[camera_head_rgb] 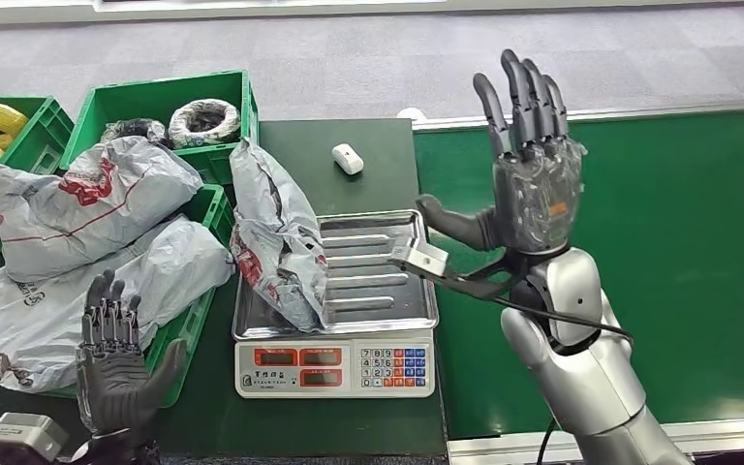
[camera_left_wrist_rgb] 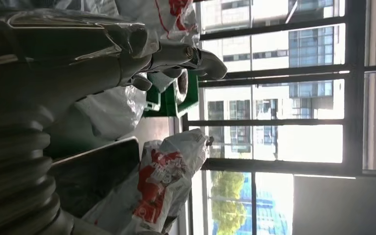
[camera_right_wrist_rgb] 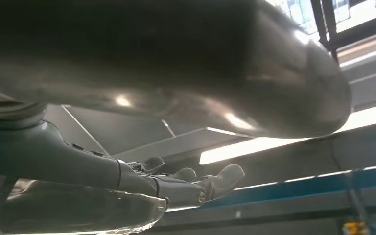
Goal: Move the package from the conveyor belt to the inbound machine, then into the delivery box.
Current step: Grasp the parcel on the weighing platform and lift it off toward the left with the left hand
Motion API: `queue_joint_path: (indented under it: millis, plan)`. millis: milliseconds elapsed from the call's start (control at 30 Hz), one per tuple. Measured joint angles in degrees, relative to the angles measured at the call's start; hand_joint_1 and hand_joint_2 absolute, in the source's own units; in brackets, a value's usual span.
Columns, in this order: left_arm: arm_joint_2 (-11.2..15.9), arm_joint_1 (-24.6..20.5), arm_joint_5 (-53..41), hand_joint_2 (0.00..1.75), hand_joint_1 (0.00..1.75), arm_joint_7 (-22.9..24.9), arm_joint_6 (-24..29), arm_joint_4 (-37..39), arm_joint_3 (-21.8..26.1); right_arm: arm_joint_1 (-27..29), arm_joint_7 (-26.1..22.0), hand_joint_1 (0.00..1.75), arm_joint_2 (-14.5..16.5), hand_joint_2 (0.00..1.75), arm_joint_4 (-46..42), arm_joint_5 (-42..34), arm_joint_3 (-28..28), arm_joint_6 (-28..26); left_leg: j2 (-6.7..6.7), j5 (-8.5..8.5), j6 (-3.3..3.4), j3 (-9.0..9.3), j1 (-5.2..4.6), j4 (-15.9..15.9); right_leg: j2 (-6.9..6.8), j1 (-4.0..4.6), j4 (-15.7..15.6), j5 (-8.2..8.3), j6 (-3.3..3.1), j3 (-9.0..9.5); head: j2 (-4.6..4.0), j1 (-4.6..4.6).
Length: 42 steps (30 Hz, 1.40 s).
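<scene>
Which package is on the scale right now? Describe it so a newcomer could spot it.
Find the scale with the red displays and steel tray in the middle of the dark table. The package is the crumpled grey bag with red print lying along the tray's left side. Unlike the other grey bags, which are piled in the green crates, it lies alone on metal.

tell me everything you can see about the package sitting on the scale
The package is a soft grey plastic mailer bag with red print, crumpled and wrinkled. It lies on the left part of the scale's steel tray, its upper end overhanging the tray's far edge, beside the green crate. Neither hand touches it: the right hand is raised open beside the tray, the left hand is low and apart.
</scene>
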Motion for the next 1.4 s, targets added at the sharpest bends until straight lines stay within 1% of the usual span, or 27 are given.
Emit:
queue_joint_path:
  millis: [100, 167, 200, 267, 333, 367, 433, 500, 667, 700, 767, 833, 867, 967, 1067, 1133, 1233, 1300, 1400]
  plan:
    - [0.37, -0.36, -4.68, 1.75, 0.00, 0.11, 4.17, -1.22, 0.25, 8.33, -1.75, 0.00, 0.32, 0.00, -5.10, -0.66, -2.96, -3.70, -0.01, -0.03, -0.02, -0.03, 0.00, -0.01, -0.01, 0.00, 0.00, -0.05, -0.02, -0.02, 0.01, -0.01]
    - [0.80, -1.53, -12.47, 1.75, 0.00, 1.79, 8.37, -1.64, 0.19, 13.34, -2.97, 0.00, 1.42, 0.00, -7.79, -1.29, -4.36, -4.97, -0.06, -0.04, -0.03, -0.03, 0.00, -0.02, -0.01, 0.01, 0.00, -0.09, -0.02, -0.06, 0.01, -0.01]
    - [1.11, -2.75, -18.63, 1.75, 0.00, 3.92, 10.52, -1.62, -0.03, 15.58, -3.57, 0.00, 2.22, 0.00, -9.04, -1.62, -4.97, -5.22, -0.10, -0.03, -0.03, -0.03, 0.00, -0.02, -0.04, 0.01, -0.01, -0.11, -0.02, -0.08, 0.01, -0.01]
    - [1.93, -7.01, -33.88, 1.75, 0.00, 10.86, 12.70, -0.67, -1.34, 19.37, -4.69, 0.00, 4.14, 0.00, -11.28, -2.08, -6.01, -5.04, -0.26, 0.00, -0.03, -0.04, 0.00, -0.02, -0.16, 0.01, -0.01, -0.11, -0.03, -0.04, 0.01, -0.02]
    - [2.66, -12.68, -46.20, 1.75, 0.00, 17.70, 12.38, 1.51, -3.67, 21.95, -5.43, 0.00, 6.01, 0.00, -12.84, -2.35, -6.72, -4.48, -0.34, 0.06, -0.04, -0.05, 0.00, -0.02, -0.27, 0.00, 0.01, -0.08, -0.06, 0.07, 0.00, -0.01]
    - [2.94, -15.10, -49.24, 1.75, 0.00, 19.68, 12.10, 2.73, -4.93, 22.81, -5.65, 0.00, 6.77, 0.00, -13.40, -2.43, -6.97, -4.28, -0.28, 0.08, -0.05, -0.04, 0.00, -0.03, -0.24, 0.00, 0.02, -0.05, -0.09, 0.10, 0.01, -0.01]
    - [3.41, -18.46, -51.02, 1.75, 0.00, 21.29, 12.05, 4.60, -7.02, 24.16, -5.98, 0.00, 7.90, 0.00, -14.28, -2.59, -7.47, -4.00, -0.02, 0.08, -0.05, 0.04, -0.01, -0.02, -0.08, -0.01, 0.02, 0.03, -0.13, 0.11, 0.02, -0.01]
    - [3.96, -20.47, -50.93, 1.75, 0.00, 21.78, 12.42, 5.71, -8.44, 25.17, -6.23, 0.00, 8.69, 0.00, -14.94, -2.82, -8.00, -3.69, 0.14, 0.09, -0.05, 0.10, -0.01, -0.01, 0.03, -0.01, 0.02, 0.05, -0.13, 0.09, 0.01, -0.01]
    - [5.06, -22.41, -51.12, 1.75, 0.00, 22.37, 12.69, 7.09, -10.31, 26.24, -6.59, 0.00, 9.82, 0.00, -15.78, -3.13, -8.91, -3.48, 0.14, 0.09, -0.05, 0.08, -0.01, 0.00, 0.02, -0.01, 0.02, 0.04, -0.12, 0.02, 0.01, -0.01]
    - [5.21, -22.92, -52.37, 1.75, 0.00, 23.02, 11.91, 7.46, -10.70, 26.34, -6.70, 0.00, 9.96, 0.00, -15.84, -3.39, -9.03, -3.27, 0.14, 0.09, -0.05, 0.07, -0.01, 0.00, 0.02, -0.01, 0.01, 0.04, -0.11, -0.02, 0.00, -0.02]
    - [5.42, -25.60, -58.37, 1.75, 0.00, 26.13, 7.95, 9.62, -12.17, 26.45, -7.19, 0.00, 10.21, 0.00, -15.87, -4.79, -9.23, -2.25, 0.04, 0.10, -0.05, 0.03, -0.01, 0.01, -0.04, -0.01, 0.00, 0.03, -0.11, -0.08, 0.00, -0.02]
    - [5.21, -31.22, -66.13, 1.75, 0.00, 30.07, 2.88, 15.26, -14.99, 26.19, -8.14, 0.00, 10.54, 0.00, -15.50, -7.05, -9.29, -0.97, -0.17, 0.19, -0.03, -0.04, -0.01, 0.02, -0.21, -0.01, 0.00, 0.04, -0.10, -0.04, 0.00, -0.01]
    - [4.87, -34.59, -69.07, 1.75, 0.00, 31.42, 1.37, 19.28, -16.82, 25.92, -8.64, 0.00, 10.76, 0.00, -15.12, -8.11, -9.28, -0.52, -0.24, 0.23, -0.02, -0.06, -0.02, 0.02, -0.27, -0.01, 0.00, 0.08, -0.09, -0.01, 0.01, -0.01]
    - [3.08, -44.16, -75.17, 1.75, 0.00, 33.73, 0.48, 33.17, -23.05, 25.35, -9.92, 0.00, 11.39, 0.00, -13.77, -10.44, -9.27, 0.15, -0.17, 0.30, -0.01, -0.05, -0.03, 0.05, -0.22, -0.04, 0.01, 0.23, -0.05, 0.02, 0.01, 0.00]
    - [1.09, -51.30, -79.25, 1.75, 0.00, 35.73, 0.20, 46.64, -30.27, 25.68, -11.03, 0.00, 11.67, 0.00, -12.84, -11.88, -9.28, -0.16, -0.08, 0.31, -0.01, -0.03, -0.04, 0.10, -0.10, -0.06, 0.01, 0.27, -0.03, 0.00, 0.01, -0.01]
    - [0.21, -54.31, -80.08, 1.75, 0.00, 36.43, -0.59, 53.90, -35.77, 26.35, -11.70, 0.00, 11.64, 0.00, -12.46, -12.72, -9.28, -1.05, -0.03, 0.29, -0.01, -0.04, -0.04, 0.10, -0.05, -0.06, 0.02, 0.26, -0.02, -0.02, 0.01, -0.01]
    - [-0.17, -56.35, -80.15, 1.75, 0.00, 36.31, -1.57, 61.62, -42.79, 27.53, -12.75, 0.00, 11.42, 0.00, -12.09, -13.94, -9.25, -2.46, 0.14, 0.24, -0.02, -0.07, -0.03, 0.08, 0.09, -0.05, 0.03, 0.25, -0.03, -0.06, 0.01, -0.02]
    - [-0.16, -57.16, -80.04, 1.75, 0.00, 35.74, -1.61, 65.10, -45.72, 28.22, -13.43, 0.00, 11.15, 0.00, -12.02, -14.59, -9.17, -2.92, 0.15, 0.21, -0.03, -0.07, -0.02, 0.05, 0.11, -0.03, 0.02, 0.21, -0.03, -0.06, 0.01, -0.03]
    - [-0.12, -58.59, -79.73, 1.75, 0.00, 35.03, -1.18, 68.66, -48.37, 28.93, -13.89, 0.00, 10.72, 0.00, -12.02, -14.95, -9.10, -3.50, 0.13, 0.19, -0.04, 0.01, 0.00, 0.01, 0.08, 0.00, 0.02, 0.15, -0.04, 0.08, 0.01, -0.02]
